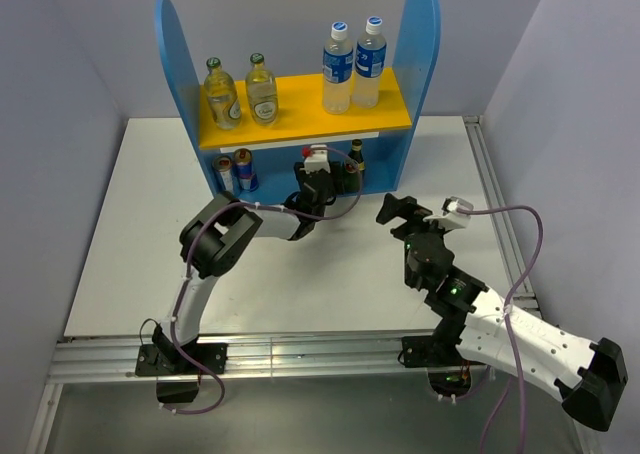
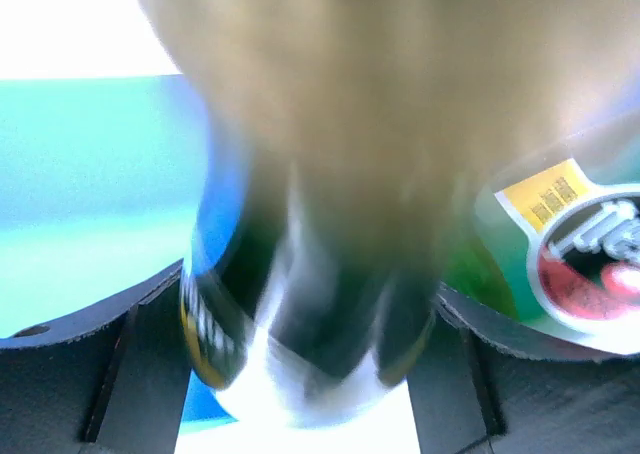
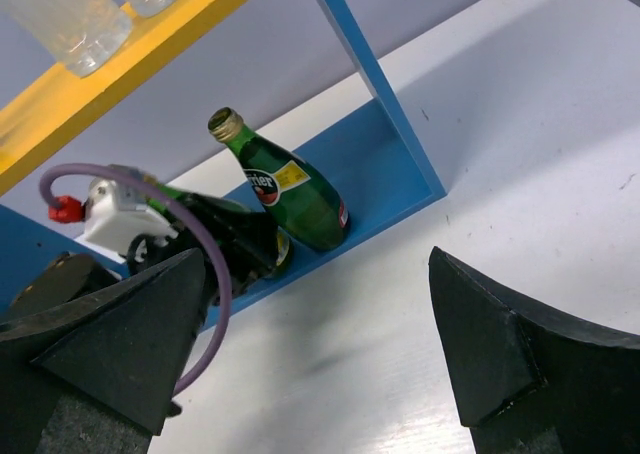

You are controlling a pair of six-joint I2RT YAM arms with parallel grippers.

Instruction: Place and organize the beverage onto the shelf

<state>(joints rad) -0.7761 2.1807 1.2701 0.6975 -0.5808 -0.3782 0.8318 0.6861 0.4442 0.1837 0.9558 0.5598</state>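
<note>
The blue shelf [image 1: 420,54] has a yellow upper board carrying two green-capped glass bottles [image 1: 240,92] on its left and two blue-labelled plastic bottles [image 1: 353,64] on its right. One dark green bottle [image 3: 290,189] stands upright on the lower tier at the right. Just left of it, my left gripper [image 1: 322,179] reaches into the lower tier, shut on a second dark green bottle [image 2: 330,304], which fills the gap between the fingers and looks blurred. Its neighbour's label [image 2: 590,264] shows at the right. My right gripper [image 3: 320,354] is open over bare table in front of the shelf, holding nothing.
Two red-and-blue cans [image 1: 235,171] stand at the left end of the lower tier. The left wrist's purple cable [image 3: 200,244] loops near the shelf front. Walls enclose the white table [image 1: 140,234] on the left, back and right.
</note>
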